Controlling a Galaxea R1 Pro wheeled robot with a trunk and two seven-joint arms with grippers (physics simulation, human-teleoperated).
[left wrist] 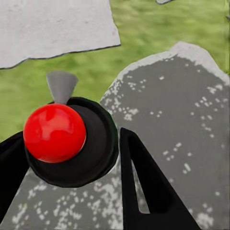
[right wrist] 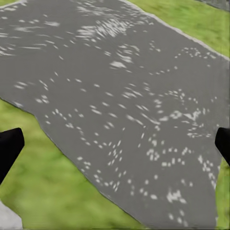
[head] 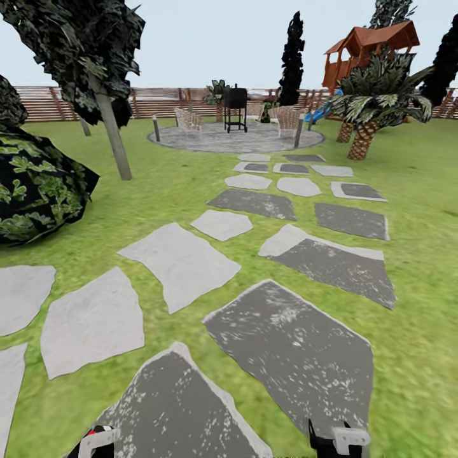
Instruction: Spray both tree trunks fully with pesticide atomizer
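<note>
While the left fingers (left wrist: pixel 143 187) pinch the atomizer (left wrist: pixel 72 141), right fingers (right wrist: pixel 9 148) spread empty, the nearest tree trunk (head: pixel 114 137) stands far left, so that arm's closer.

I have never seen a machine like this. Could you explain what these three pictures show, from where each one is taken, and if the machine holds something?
This is a simulated wheeled robot with two arms, standing in a garden. The large picture comes from a camera on its head, looking forward and down: grey stepping stones lead over the grass to a round paved patch with a black grill, a wooden fence behind, and a palm at the right. The two smaller pictures come from cameras near each hand. The left gripper has its black fingers around a black sprayer with a red ball top. The right gripper is open and empty; its dark fingertips sit at the picture's edges, above a dark stone.
</note>
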